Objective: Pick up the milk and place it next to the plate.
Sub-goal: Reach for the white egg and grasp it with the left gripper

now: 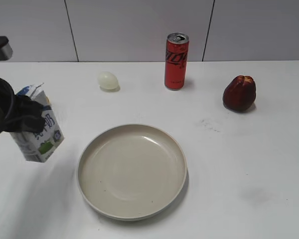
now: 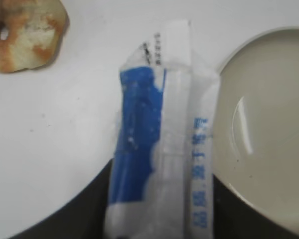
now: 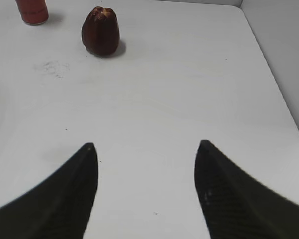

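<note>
**Milk held just left of the plate**

A white worktop (image 1: 249, 164) runs back to a pale panelled wall. The plate (image 1: 132, 171) sits in the near middle. Left of it, the left gripper (image 1: 25, 119) has its jaws closed on the milk (image 1: 39, 130), which tilts and seems lifted slightly off the surface, though the exterior view leaves that unsure. From the left wrist view the carton lies close beside the plate's rim. Behind the plate stand a red can (image 1: 176, 60) and a pale egg-like thing (image 1: 108, 80); a dark red fruit (image 1: 239, 93) lies to its back right. The right gripper (image 3: 145, 149) hangs over bare worktop right of the plate, jaws wide and empty.
</note>
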